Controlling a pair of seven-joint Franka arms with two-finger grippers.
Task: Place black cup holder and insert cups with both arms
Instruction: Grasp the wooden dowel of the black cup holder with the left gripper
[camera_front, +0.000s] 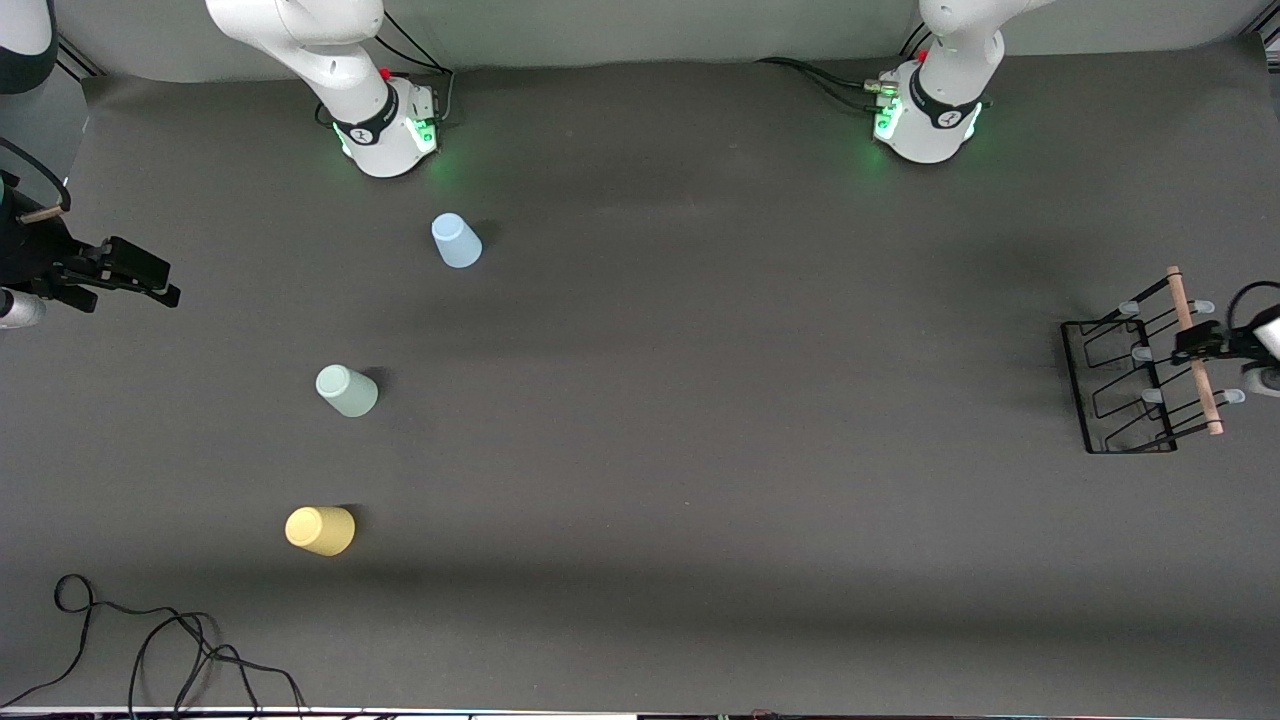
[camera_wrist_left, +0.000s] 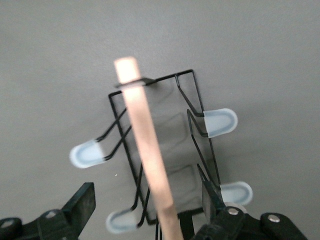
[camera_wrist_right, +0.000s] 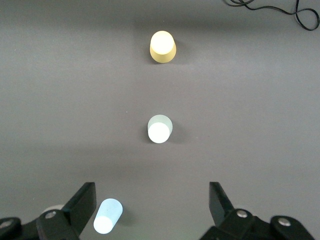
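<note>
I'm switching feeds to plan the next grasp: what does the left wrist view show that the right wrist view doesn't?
Only the left wrist view shows the black rack, its wooden handle passing between the left gripper's open fingers.

Only the right wrist view shows the blue cup, green cup, yellow cup and a loose cable, seen past the right gripper's open fingers.

Both show the grey table.

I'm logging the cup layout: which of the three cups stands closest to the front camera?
The yellow cup: it sits lowest in the front view, with the pale green cup and light blue cup farther up.
</note>
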